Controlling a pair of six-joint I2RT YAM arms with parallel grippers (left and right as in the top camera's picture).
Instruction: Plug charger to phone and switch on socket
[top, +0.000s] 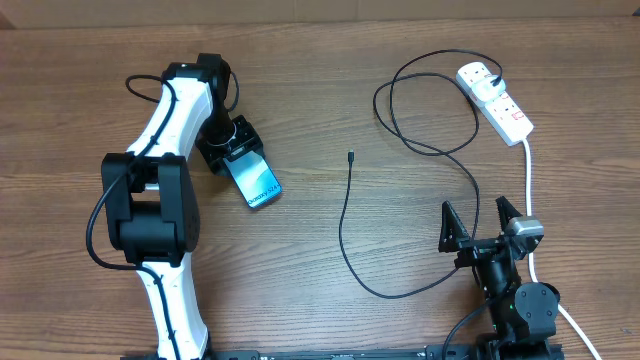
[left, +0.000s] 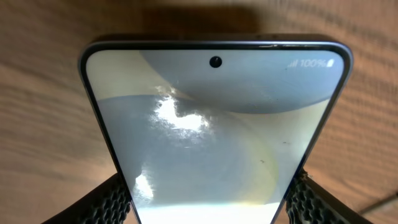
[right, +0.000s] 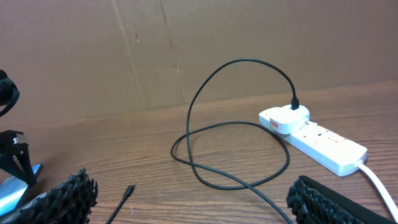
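Left gripper is closed on the phone — its ribbed fingers press the two long edges, and the screen fills the left wrist view, camera hole toward the far end. Seen from above, the phone is held left of centre just above the wooden table, angled, blue screen up. Right gripper stands with jaws spread wide, holding nothing, near the table's right front. The charger lies between them: its connector tip rests free on the wood, well apart from the phone, while its plug sits in the socket at the far right — thick white cord trailing forward.
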